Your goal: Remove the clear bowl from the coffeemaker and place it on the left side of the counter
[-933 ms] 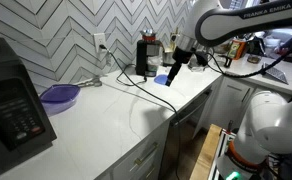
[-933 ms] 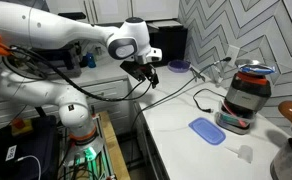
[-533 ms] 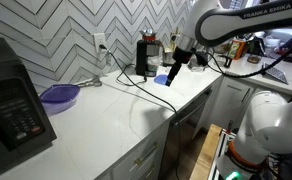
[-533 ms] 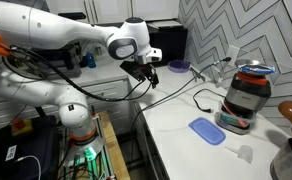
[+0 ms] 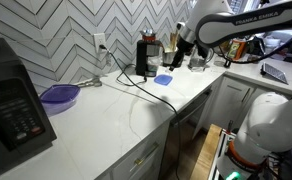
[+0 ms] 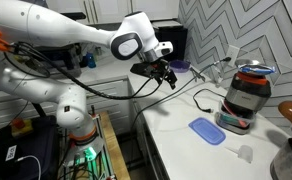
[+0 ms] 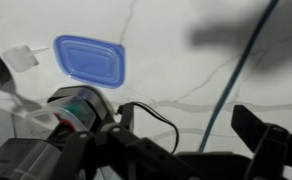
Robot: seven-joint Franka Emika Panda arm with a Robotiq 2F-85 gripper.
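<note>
The coffeemaker (image 6: 247, 98) stands at the back of the white counter (image 6: 186, 150), and the clear bowl (image 6: 254, 69) sits low in its front, on its base. In an exterior view the coffeemaker (image 5: 146, 56) stands by the wall outlet, and the bowl is too small to make out there. My gripper (image 5: 176, 57) hangs in the air to its side, above the counter, open and empty. It also shows in an exterior view (image 6: 167, 80), well short of the coffeemaker. In the wrist view the gripper (image 7: 186, 140) has its jaws wide apart over bare counter, with the coffeemaker (image 7: 74, 110) at lower left.
A flat blue lid (image 5: 163, 79) (image 6: 207, 130) (image 7: 91, 58) lies on the counter in front of the coffeemaker. A purple bowl (image 5: 59, 95) and a big black appliance (image 5: 11, 100) stand further along. Cords (image 7: 241, 70) trail across the counter. The counter edge (image 5: 176, 108) drops off to the drawers.
My gripper has risen a little and moved a short way sideways above the counter. It stays open and empty. Nothing on the counter moved.
</note>
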